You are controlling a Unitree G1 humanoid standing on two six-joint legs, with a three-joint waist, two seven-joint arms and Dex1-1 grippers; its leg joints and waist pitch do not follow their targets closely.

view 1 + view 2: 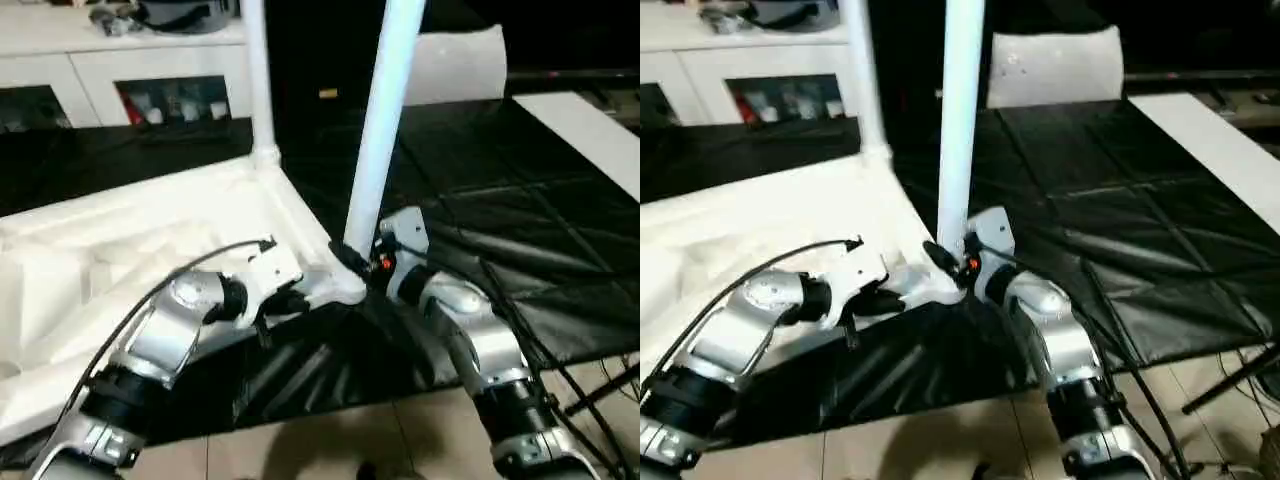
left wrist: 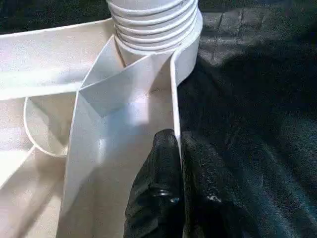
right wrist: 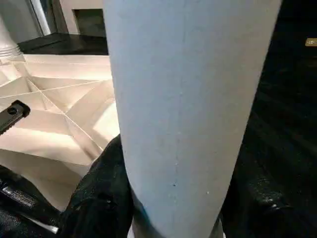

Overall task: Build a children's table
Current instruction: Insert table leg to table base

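The tabletop (image 1: 150,240) lies upside down on the black-covered table (image 1: 520,200), ribbed underside up, with one corner at the table's near edge. Two legs stand in it: the far leg (image 1: 258,80) is seated upright in its corner socket, and the near leg (image 1: 385,120) rises from the near corner socket (image 2: 153,25) with a slight lean. The right gripper (image 1: 362,262) has its fingers (image 3: 99,198) clenched around the near leg just above the socket. The left gripper (image 1: 285,298) has its fingers (image 2: 158,188) pinched on the tabletop's thin rim wall beside the same corner, bracing it. Risk assessment: the lean suggests the near leg may not be fully seated; pushing or turning it while off-axis could jam it in the ribbed collar or lever the corner upward. If the left grip slips off the narrow wall, the tabletop could slide toward the near edge and overhang it. The parts are white plastic; the legs are long, smooth, tapered tubes.
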